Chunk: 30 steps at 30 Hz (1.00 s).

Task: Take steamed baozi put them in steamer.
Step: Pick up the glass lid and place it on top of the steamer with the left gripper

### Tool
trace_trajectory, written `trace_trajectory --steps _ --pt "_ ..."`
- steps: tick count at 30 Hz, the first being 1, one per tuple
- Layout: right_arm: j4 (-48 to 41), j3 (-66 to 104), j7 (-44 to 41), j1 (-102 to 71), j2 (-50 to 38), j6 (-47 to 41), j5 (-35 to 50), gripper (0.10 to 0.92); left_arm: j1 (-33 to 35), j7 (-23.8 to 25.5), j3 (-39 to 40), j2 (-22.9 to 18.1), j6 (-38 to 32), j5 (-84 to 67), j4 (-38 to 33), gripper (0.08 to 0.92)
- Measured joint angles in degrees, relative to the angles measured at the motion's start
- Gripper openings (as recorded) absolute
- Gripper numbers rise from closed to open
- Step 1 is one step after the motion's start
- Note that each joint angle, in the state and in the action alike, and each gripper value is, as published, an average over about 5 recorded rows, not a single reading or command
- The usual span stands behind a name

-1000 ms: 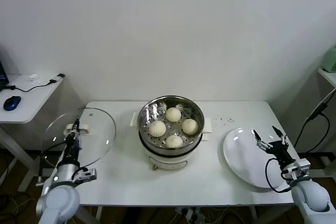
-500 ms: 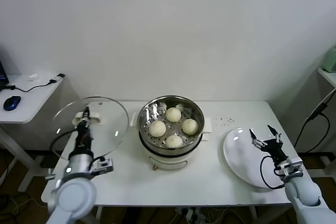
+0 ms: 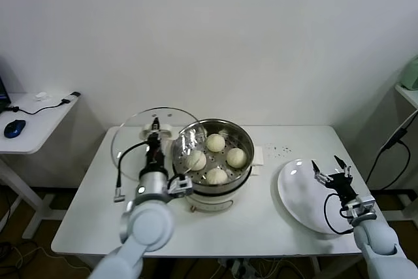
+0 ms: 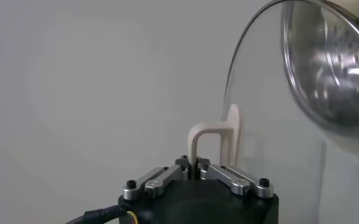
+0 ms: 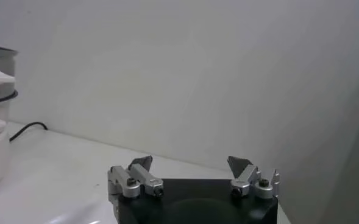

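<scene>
**Glass lid held beside a full steamer**

The white worktop (image 3: pixel 91 227) carries everything here. At its centre sits the steamer (image 3: pixel 243 161), a shiny steel pot on a white base, uncovered, with the perforated floor showing between the buns. Just to its left, the round glass lid (image 3: pixel 134 138) hangs tilted above the worktop, its right edge overlapping the steamer's left rim in the head view. Over on the right side of the worktop lies the flat white plate (image 3: pixel 297 194), bare.

Inside the steamer are all four steamed baozi (image 3: pixel 215 142), pale and smooth: one at the back, one at the left, one at the right, one at the front, set close together.

The left gripper (image 3: pixel 155 129) is up beside the pot, fingers clenched on the lid's white handle (image 4: pixel 211 139); the left wrist view shows the handle's loop rising right out from between the pinched fingers (image 4: pixel 231 178), with the steamer's steel wall shining through the glass.

The right gripper (image 3: pixel 332 176) waits over the plate's right edge, well apart from the steamer, fingers (image 5: pixel 243 167) released and spread wide with nothing between them.
</scene>
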Motion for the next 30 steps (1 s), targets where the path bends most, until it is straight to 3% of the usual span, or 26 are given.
trace_trajectory --steps 16,30 --pt "-1.2 3.0 -1.0 -1.3 -0.4 1.1 0.0 0.823 -5.5 -6.3 8.6 -15.0 0.0 3.7 14.3 0.145" --pt "-1.6 3.5 -1.4 -1.3 -0.3 1.3 -0.5 0.823 -6.3 -7.0 9.2 -18.6 0.0 4.3 21.4 0.145"
